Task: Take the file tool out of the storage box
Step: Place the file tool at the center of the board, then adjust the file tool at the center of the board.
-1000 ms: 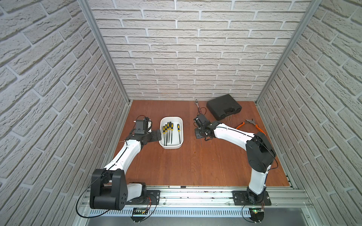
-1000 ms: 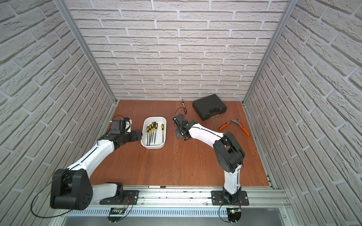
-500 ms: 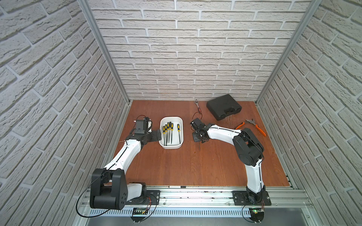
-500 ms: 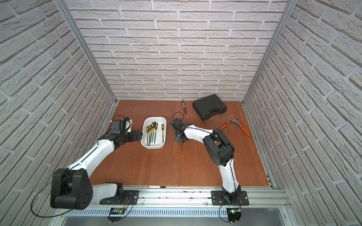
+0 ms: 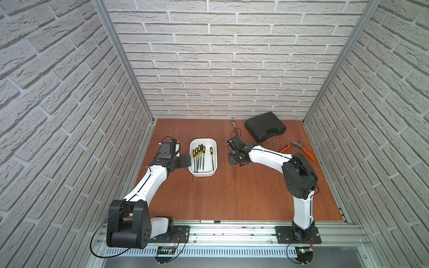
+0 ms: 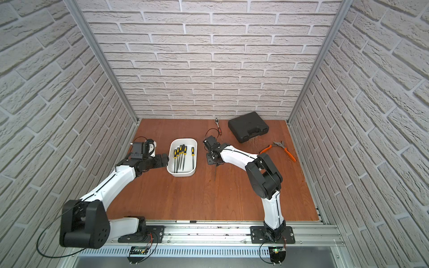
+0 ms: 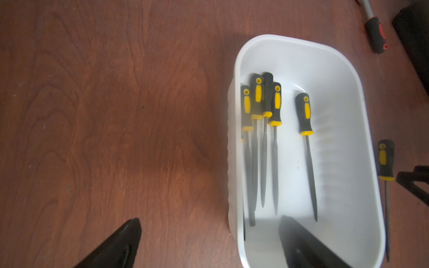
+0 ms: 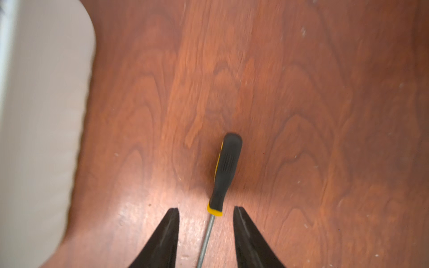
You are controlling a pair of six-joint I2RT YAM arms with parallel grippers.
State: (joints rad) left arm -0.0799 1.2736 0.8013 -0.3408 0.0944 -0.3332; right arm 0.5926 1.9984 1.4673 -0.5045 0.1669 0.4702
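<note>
The white storage box (image 5: 203,140) (image 6: 183,139) sits left of the table's middle with several yellow-and-black files (image 5: 200,155) (image 7: 264,116) lying in it. One file tool (image 8: 227,167) (image 5: 235,171) (image 7: 385,162) lies on the wood to the right of the box. My right gripper (image 8: 206,208) (image 5: 235,157) is open over it, a finger on each side of the shaft, touching neither. My left gripper (image 7: 210,219) (image 5: 185,160) stands wide open astride the box's left wall (image 7: 232,162), holding nothing.
A black moulded case (image 5: 265,127) stands at the back right. Orange-handled pliers (image 5: 299,148) lie near the right wall. A metal tool with a red-and-black handle (image 5: 234,125) (image 7: 376,34) lies at the back, between box and case.
My right gripper's jaws have spread apart and the file now lies free on the table between them. The right elbow has shifted. The left arm has not moved.
</note>
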